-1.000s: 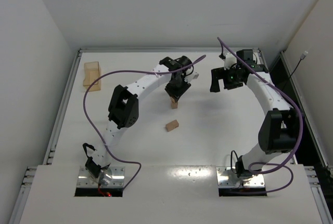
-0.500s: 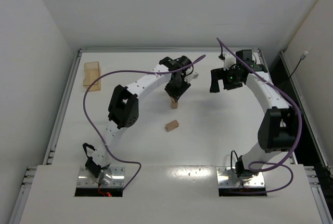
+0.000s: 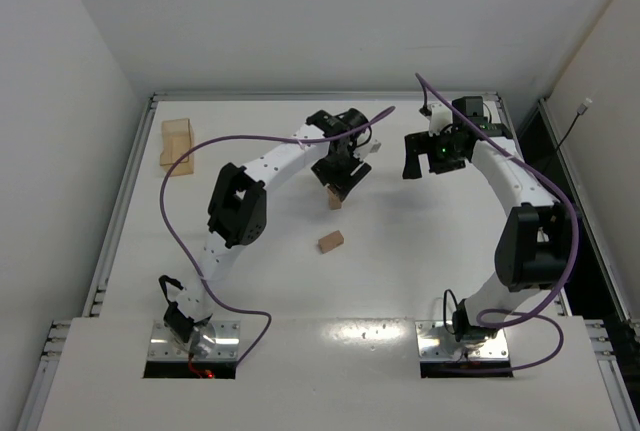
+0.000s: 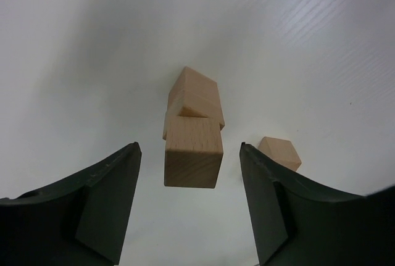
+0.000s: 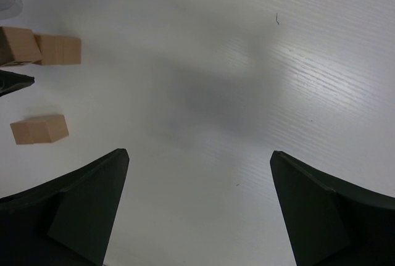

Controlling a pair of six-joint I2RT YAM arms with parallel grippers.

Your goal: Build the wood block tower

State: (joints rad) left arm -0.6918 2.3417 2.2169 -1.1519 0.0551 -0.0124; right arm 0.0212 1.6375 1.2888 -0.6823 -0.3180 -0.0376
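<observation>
We see the wood block tower [image 3: 334, 198] standing on the table [image 3: 450, 271], a bit toward 12 o'clock from the centre of the top view, directly under the left gripper [image 3: 340, 175]. In the left wrist view that gripper is released: its two fingers [image 4: 102, 198] flank the top cube [image 4: 193, 150] with a clear gap on each side, touching nothing. The cubes below look twisted out of line with the top cube, so we judge the column shaky. The cubes should be light, stiff bare wood, probably a little slick against hard pads. They are not fragile, but the stack would tip at a nudge. Best hold on any cube is two opposite flat faces, mid-height, jaws square to them, never across corners. One loose block [image 3: 331, 241] lies at 6 o'clock of the tower, near but apart, and is likely the next piece. The right gripper [image 3: 424, 156] hangs at 2 o'clock of the tower, well apart, spread wide and empty. A tan tray [image 3: 177, 141] sits far off at 10 o'clock and is no obstacle. The main hazard we see is the left fingers close beside the column: any sideways drift on lifting away could clip it.
</observation>
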